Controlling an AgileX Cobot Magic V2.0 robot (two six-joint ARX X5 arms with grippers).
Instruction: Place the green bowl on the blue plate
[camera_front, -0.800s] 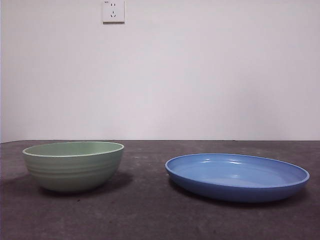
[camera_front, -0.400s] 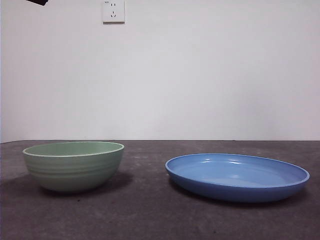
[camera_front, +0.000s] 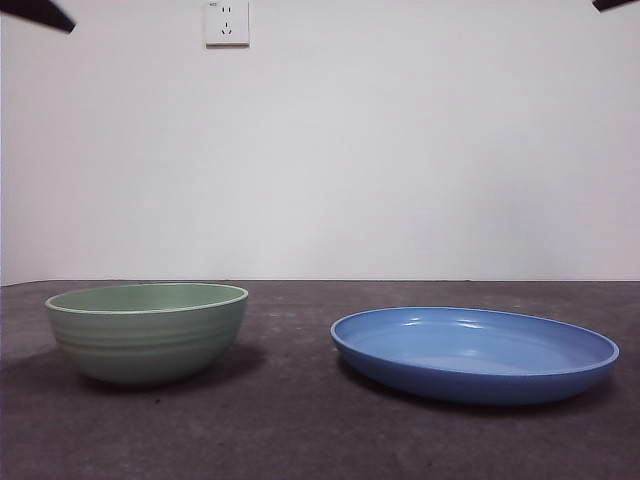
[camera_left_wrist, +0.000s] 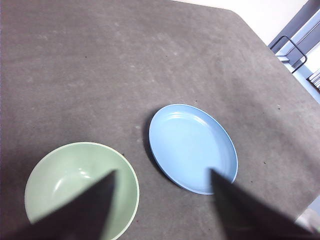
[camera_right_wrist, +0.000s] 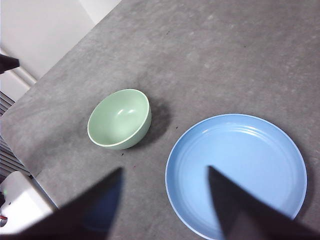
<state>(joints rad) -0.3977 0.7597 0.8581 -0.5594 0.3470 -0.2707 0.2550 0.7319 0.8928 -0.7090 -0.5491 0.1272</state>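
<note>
The dark grey table (camera_front: 300, 430) carries the blue plate (camera_front: 474, 352), lying flat and empty, well apart from the green bowl (camera_front: 148, 331), which stands upright and empty beside it. The left gripper (camera_left_wrist: 162, 182) hangs high above both dishes with its jaws spread wide, holding and touching nothing. The right gripper (camera_right_wrist: 165, 182) hangs high too, jaws equally parted and empty. A white wall socket (camera_front: 227, 22) sits on the wall behind.
</note>
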